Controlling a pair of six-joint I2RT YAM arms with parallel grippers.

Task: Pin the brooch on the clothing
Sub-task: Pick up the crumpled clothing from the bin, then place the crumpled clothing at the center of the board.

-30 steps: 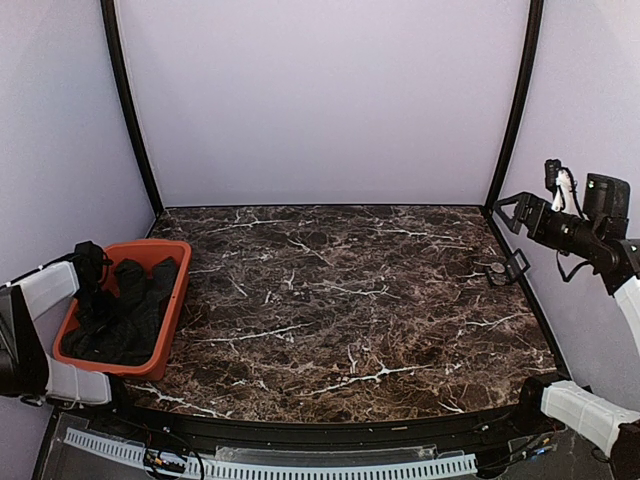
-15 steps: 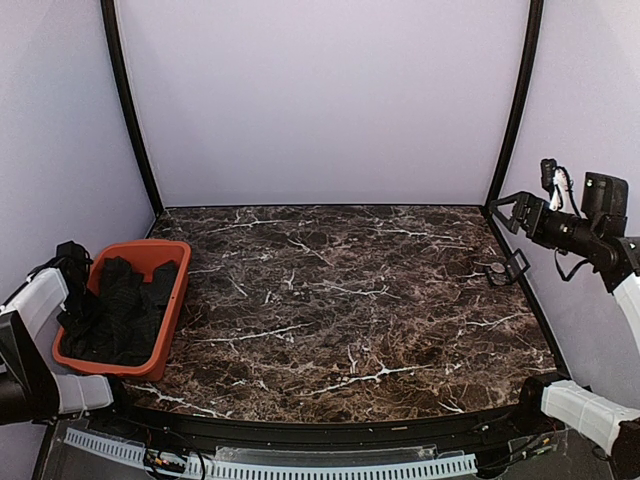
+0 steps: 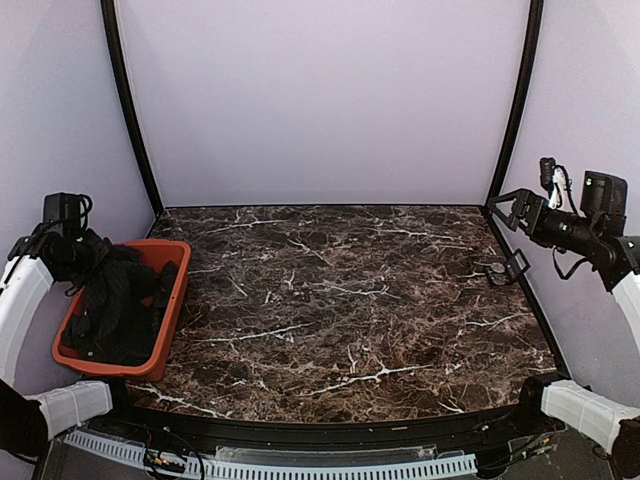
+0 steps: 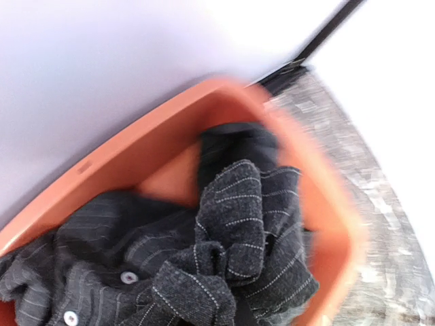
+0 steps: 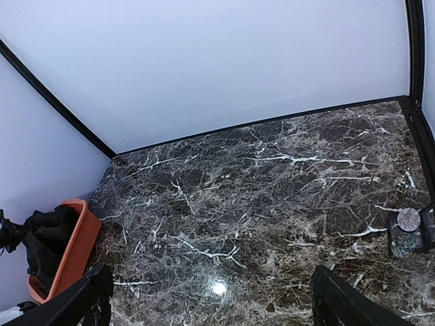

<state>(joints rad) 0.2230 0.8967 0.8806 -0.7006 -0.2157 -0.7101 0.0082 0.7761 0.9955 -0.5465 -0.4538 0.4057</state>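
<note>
The clothing (image 3: 118,300), a dark pinstriped shirt, lies bunched in an orange bin (image 3: 172,300) at the table's left edge. My left gripper (image 3: 78,255) is raised over the bin's far left corner, and part of the shirt is pulled up to it. In the left wrist view the shirt (image 4: 231,224) with its white buttons (image 4: 127,276) fills the lower frame and hides the fingers. The brooch (image 3: 495,268), a small round disc, lies at the right edge; it also shows in the right wrist view (image 5: 409,219). My right gripper (image 3: 510,208) hangs open and empty above it.
A small black holder (image 3: 516,265) stands right next to the brooch, also seen in the right wrist view (image 5: 408,242). Dark marble table (image 3: 340,300) with pale walls and black corner posts (image 3: 130,110) around it.
My left gripper has risen and moved back and left from inside the bin, drawing part of the shirt up with it. The right gripper has barely shifted.
</note>
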